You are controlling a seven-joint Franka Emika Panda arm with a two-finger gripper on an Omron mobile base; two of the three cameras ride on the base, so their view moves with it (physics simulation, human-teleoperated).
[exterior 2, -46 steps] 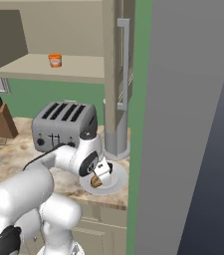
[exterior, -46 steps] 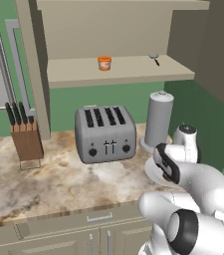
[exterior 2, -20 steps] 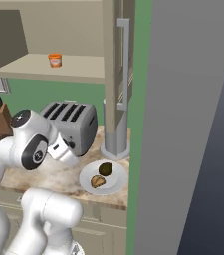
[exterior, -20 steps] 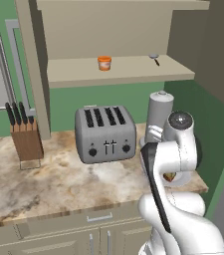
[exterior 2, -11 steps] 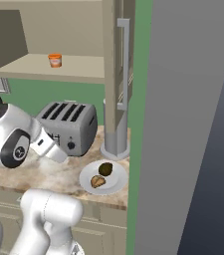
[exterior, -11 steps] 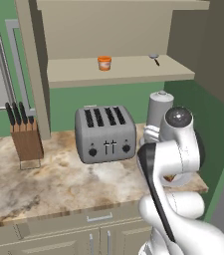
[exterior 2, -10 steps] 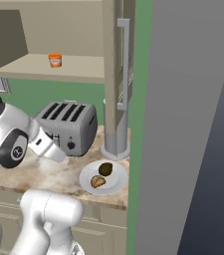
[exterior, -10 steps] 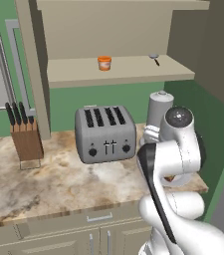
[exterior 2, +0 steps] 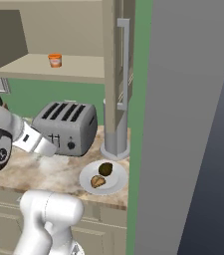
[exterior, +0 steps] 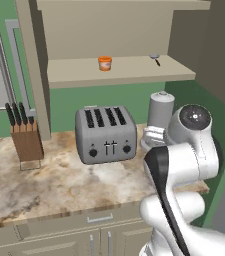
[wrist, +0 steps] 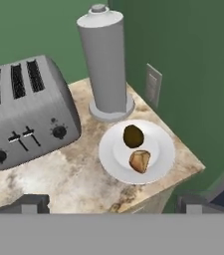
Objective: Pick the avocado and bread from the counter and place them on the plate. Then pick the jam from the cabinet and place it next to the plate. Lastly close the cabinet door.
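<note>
With the avocado point(wrist: 133, 136) and bread point(wrist: 140, 161) already on the plate point(wrist: 161, 162), we turn to the jam point(exterior: 104, 63) on the cabinet point(exterior: 134, 70) shelf; our gripper point(wrist: 111, 203) is spread wide and empty. We judge the jar light, rigid, slick: grasp mid-body

Brushed-metal toaster point(exterior: 106, 134) on marbled stone counter point(exterior: 49, 182).

One avocado point(wrist: 133, 136), one bread point(wrist: 140, 161), one plate point(wrist: 163, 160), one jam point(exterior: 104, 63), one toaster point(exterior: 105, 133).
</note>
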